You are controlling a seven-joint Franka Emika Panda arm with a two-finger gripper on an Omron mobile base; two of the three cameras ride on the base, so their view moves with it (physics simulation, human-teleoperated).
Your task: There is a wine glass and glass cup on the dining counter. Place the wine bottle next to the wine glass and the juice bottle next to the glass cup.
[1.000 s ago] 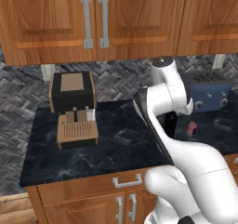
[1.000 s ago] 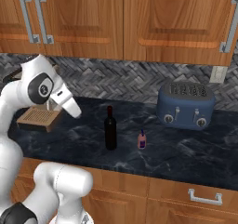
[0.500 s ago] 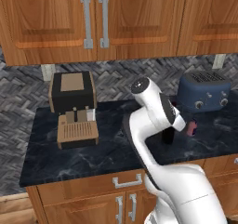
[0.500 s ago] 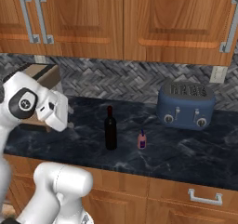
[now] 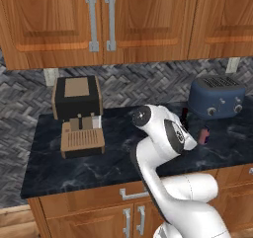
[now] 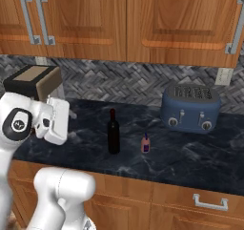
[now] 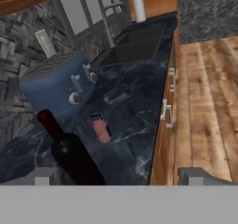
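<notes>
The wine bottle [image 6: 113, 131] stands upright on the dark bench [image 6: 190, 162], the small juice bottle [image 6: 146, 142] just beside it, a blue toaster [image 6: 190, 108] behind. The hand view adds a sink [image 7: 135, 46] farther along. The jaws stand wide apart, holding nothing.

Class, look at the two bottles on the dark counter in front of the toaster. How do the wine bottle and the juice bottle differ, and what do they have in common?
Height: the wine bottle stands much taller than the juice bottle. Colour: the wine bottle is near-black, the juice bottle red-pink. Shape: the wine bottle has a long narrow neck, the juice bottle is short and stubby. Both stand upright, side by side but apart, on the counter, and neither is held.
</notes>
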